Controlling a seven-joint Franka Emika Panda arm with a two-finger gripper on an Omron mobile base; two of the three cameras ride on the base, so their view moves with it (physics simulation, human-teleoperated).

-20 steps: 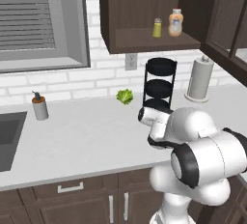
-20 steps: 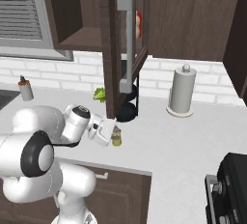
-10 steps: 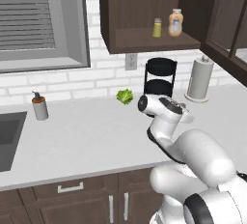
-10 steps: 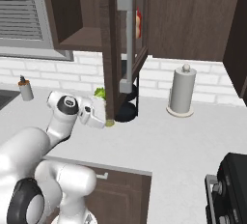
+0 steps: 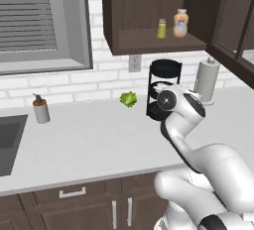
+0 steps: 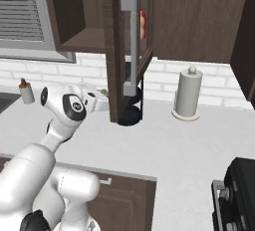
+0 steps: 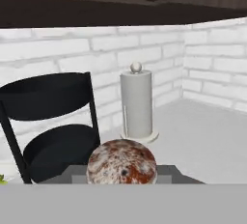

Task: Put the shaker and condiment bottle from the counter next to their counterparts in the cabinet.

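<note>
Shaker (image 7: 121, 162): sitting clamped between the jaws of the gripper (image 7: 121, 175), with its rounded, speckled top showing at the bottom of the hand view. The dark fingertips (image 7: 77, 174) are pressing in on it from both sides, so the grip is clenched on the shaker.

Gripper (image 6: 101, 104) is hanging above the counter (image 5: 89, 140), toward its back edge and just in front of the black three-tier rack (image 5: 165, 83). From the right base view it is pointing at the open cabinet door (image 6: 127, 51), and the fingers themselves are too small to make out there.

Hand camera is looking past the shaker at the rack (image 7: 48, 121) and the paper towel holder (image 7: 137, 105), which are standing side by side against the white brick wall.

Cabinet (image 5: 149, 40): a second shaker (image 5: 161, 28) and the condiment bottle (image 5: 181, 23) are standing upright on the shelf, close together near its right end, with the bottle on the right. In the right base view, the same bottle (image 6: 144, 23) is showing through the door.

Along the back edge of the worktop, a lettuce leaf (image 5: 128, 98) is lying left of the rack. The soap dispenser (image 5: 40, 110) is standing well to the left, near the sink (image 5: 7, 142). The paper towel holder (image 5: 207, 80) is standing right of the rack.
</note>
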